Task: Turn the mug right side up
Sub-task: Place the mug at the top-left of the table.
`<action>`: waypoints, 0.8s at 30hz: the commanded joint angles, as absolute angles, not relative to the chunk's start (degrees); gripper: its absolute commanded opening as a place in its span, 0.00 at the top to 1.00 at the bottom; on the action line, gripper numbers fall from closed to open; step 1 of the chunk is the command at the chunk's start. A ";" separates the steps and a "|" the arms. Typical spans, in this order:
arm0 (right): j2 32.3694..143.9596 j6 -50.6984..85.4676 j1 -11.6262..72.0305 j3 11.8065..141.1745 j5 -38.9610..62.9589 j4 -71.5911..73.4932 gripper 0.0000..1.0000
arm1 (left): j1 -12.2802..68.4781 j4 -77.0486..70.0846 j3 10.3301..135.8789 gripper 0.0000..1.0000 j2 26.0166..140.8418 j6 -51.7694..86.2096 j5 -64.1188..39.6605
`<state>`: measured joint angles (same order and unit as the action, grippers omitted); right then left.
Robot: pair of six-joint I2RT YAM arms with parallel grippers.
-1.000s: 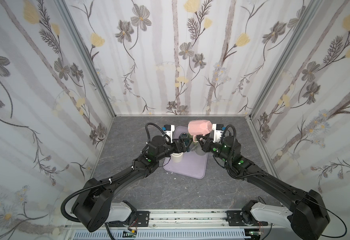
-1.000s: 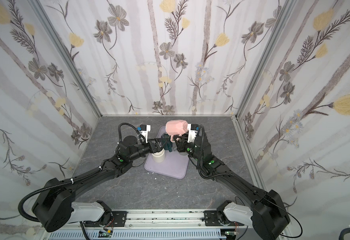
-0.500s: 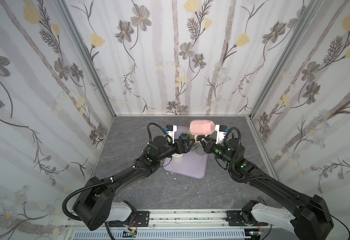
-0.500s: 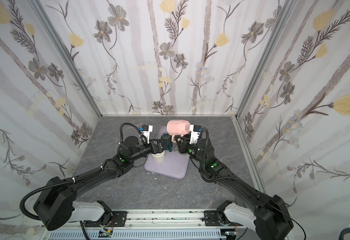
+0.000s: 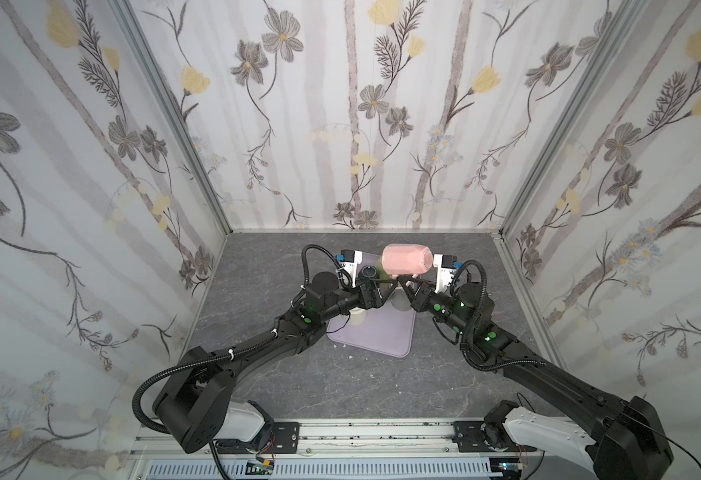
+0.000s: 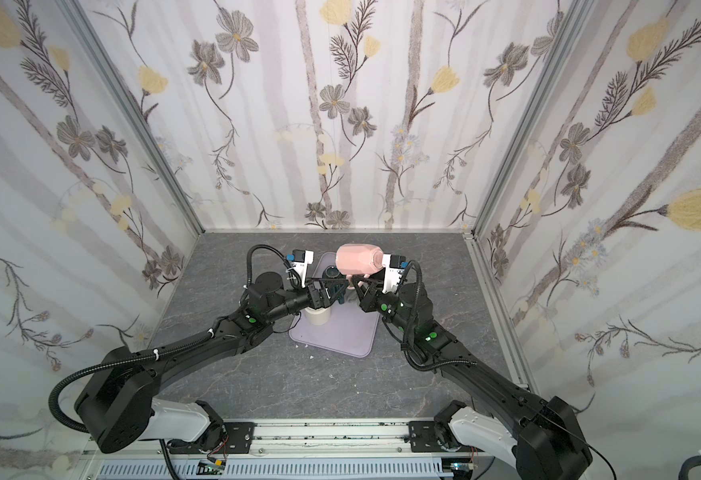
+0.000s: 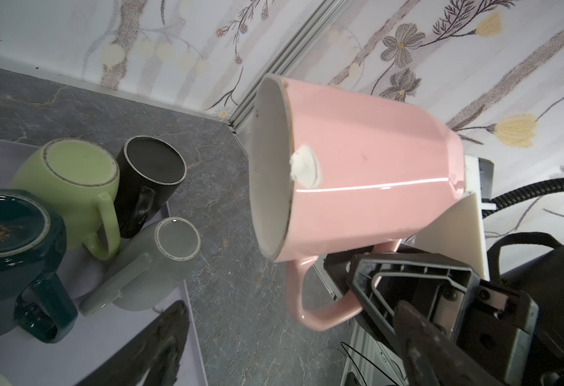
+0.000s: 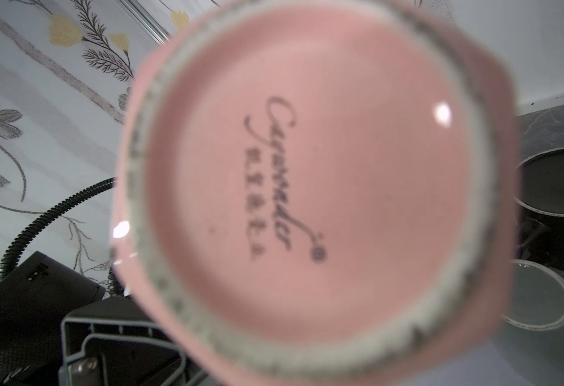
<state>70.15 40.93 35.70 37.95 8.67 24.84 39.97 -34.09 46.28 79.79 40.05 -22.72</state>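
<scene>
The pink mug [image 5: 407,259] [image 6: 359,258] hangs in the air on its side above the back of the tray, its mouth towards my left arm. My right gripper [image 5: 403,284] is shut on the mug's handle [image 7: 310,300], from below. In the right wrist view the mug's printed base [image 8: 307,187] fills the picture and hides the jaws. My left gripper [image 5: 382,286] [image 7: 290,347] is open at the mug's handle, just below the body. A white chip [image 7: 305,167] shows on the rim.
A lavender tray [image 5: 382,340] [image 6: 348,336] lies on the grey floor. On it stand upside-down mugs: green [image 7: 70,180], black [image 7: 153,180], grey [image 7: 160,260] and dark teal [image 7: 9,254]. A cream mug [image 5: 357,318] stands under my left wrist. Flowered walls close three sides.
My left gripper has edged right, closer to the pink mug's handle. The right gripper has barely shifted with the mug.
</scene>
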 commanded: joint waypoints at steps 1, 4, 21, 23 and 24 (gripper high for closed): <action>69.52 40.88 35.60 37.71 9.14 33.95 1.00 | 40.31 -37.42 46.93 0.05 80.05 40.52 -23.55; 69.60 41.03 35.51 37.59 9.26 34.38 1.00 | 40.65 -37.88 46.94 0.06 80.21 40.52 -23.19; 67.85 43.93 34.98 34.57 12.19 38.88 1.00 | 40.69 -50.20 47.44 0.35 85.73 41.96 -26.60; 67.79 44.37 34.89 34.00 12.61 39.68 1.00 | 40.73 -51.26 47.75 0.36 86.39 42.40 -27.18; 67.74 44.51 34.80 33.70 12.82 40.23 1.00 | 40.70 -51.93 47.81 0.37 86.76 42.66 -27.58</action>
